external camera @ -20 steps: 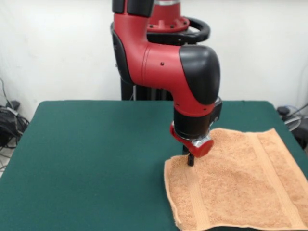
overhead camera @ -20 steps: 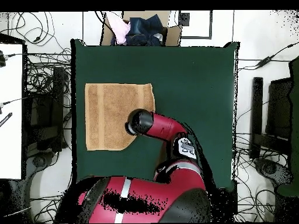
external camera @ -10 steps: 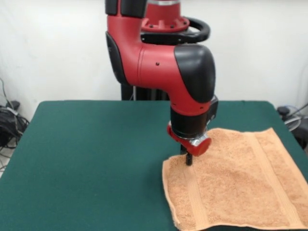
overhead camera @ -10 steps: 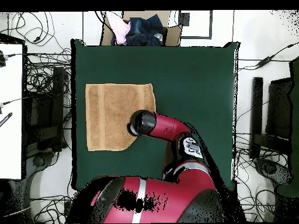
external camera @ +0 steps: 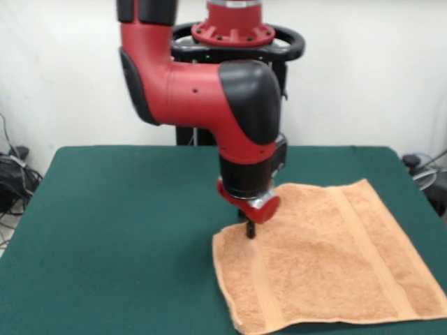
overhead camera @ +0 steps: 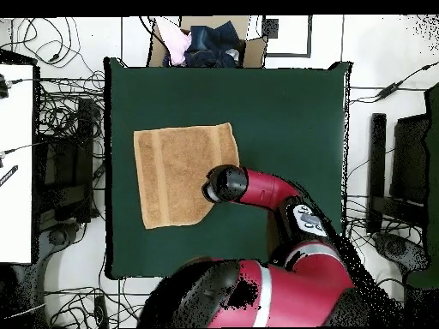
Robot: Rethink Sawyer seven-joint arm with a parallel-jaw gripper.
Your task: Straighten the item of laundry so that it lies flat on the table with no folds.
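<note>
The item of laundry (external camera: 328, 258), a light orange-tan towel with two woven bands, lies spread on the right half of the green table (external camera: 119, 230). My gripper (external camera: 250, 232) stands upright at the towel's far left corner, its black tips together and pressed into the cloth there. The towel looks slightly raised around that corner. In the overhead view the towel (overhead camera: 176, 171) sits skewed on the table's (overhead camera: 283, 120) left part. The arm's wrist (overhead camera: 225, 184) hides the gripper and the towel corner under it.
A box of clothes (overhead camera: 206, 43) stands just past the table's far edge in the overhead view. Cables lie on the floor all round. The towel's near edge lies well in from the table's front edge (external camera: 140, 328).
The gripper has moved left in the front view and dragged the towel along. The whole towel has shifted toward the table's middle and turned a little.
</note>
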